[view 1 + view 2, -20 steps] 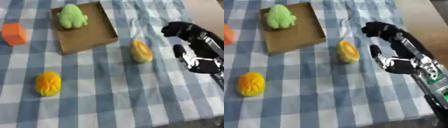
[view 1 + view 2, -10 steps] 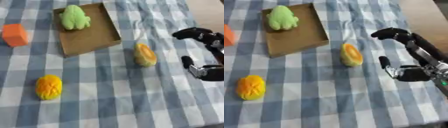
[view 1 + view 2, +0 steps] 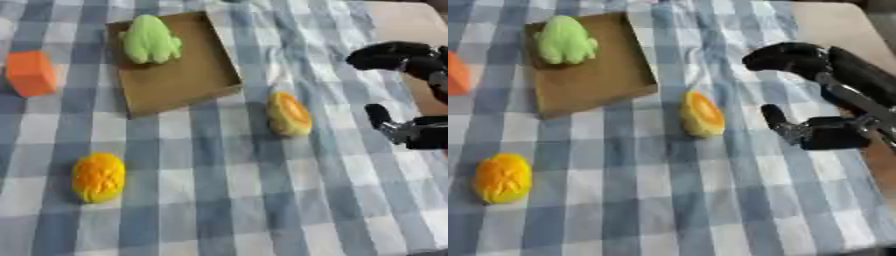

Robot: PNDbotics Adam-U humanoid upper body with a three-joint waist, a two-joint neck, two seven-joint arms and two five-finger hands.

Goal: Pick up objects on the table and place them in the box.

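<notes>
1. Where the blue-and-white checked cloth (image 3: pixel 219 200) covers the surface, the flat brown box (image 3: pixel 188 80) lies at the upper middle, turned slightly askew, with a green soft toy (image 3: pixel 150 39) inside it at its far left corner.
2. An orange-and-yellow rounded object (image 3: pixel 702 115) lies on the cloth just off the box's near right corner, apart from the box edge.
3. A yellow-orange ridged object (image 3: pixel 98 177) lies at the lower left, well apart from the box, with bare cloth on every side.
4. An orange block (image 3: pixel 31 73) sits at the left margin, near the box's left edge but not touching it.
5. The right robot hand (image 3: pixel 820 100) shows at the right side, spread: curled fingers (image 3: pixel 785 56) arch at the top, the thumb (image 3: pixel 779 120) juts out below, and nothing is held between them.
6. A gap of bare cloth separates the thumb from the rounded object.
7. The cloth's right edge leaves bare tan surface (image 3: pixel 833 20) exposed at the upper right, beside the hand.
8. The near half of the cloth carries only the ridged object.
</notes>
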